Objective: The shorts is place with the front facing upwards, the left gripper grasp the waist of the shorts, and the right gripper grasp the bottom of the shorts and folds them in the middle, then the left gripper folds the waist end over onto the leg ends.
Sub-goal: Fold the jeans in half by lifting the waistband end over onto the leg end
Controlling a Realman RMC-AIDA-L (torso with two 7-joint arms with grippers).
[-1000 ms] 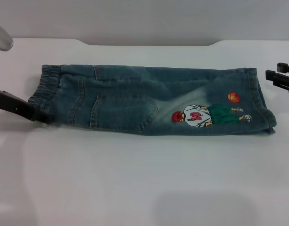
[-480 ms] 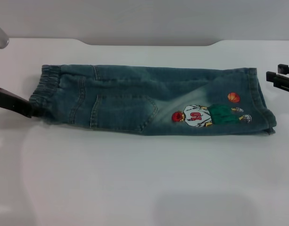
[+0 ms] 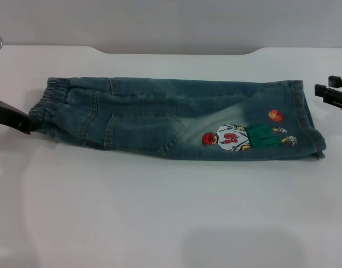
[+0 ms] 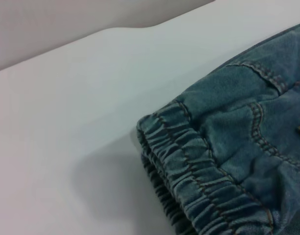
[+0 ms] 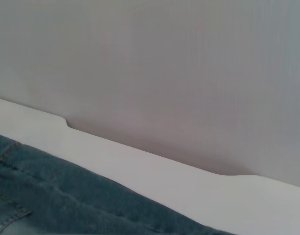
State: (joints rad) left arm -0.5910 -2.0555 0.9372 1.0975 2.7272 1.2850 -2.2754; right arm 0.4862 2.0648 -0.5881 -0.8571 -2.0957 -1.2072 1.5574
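Left gripper (image 3: 23, 124) at waist end (image 3: 53, 103) of shorts (image 3: 176, 118), grip state unclear. Right gripper (image 3: 333, 94) off beside leg ends (image 3: 307, 120), openness unclear. White table (image 3: 171, 212), grey wall (image 3: 171, 22).

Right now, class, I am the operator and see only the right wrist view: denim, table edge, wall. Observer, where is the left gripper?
Observer: The left gripper is at the near corner of the shorts' elastic waistband, on the robot's left.
Operator: And the right gripper?
Observer: The right gripper is just beyond the leg hems, apart from the denim.
Operator: Which face is up?
Observer: The cartoon basketball-player print faces up, near the hems.
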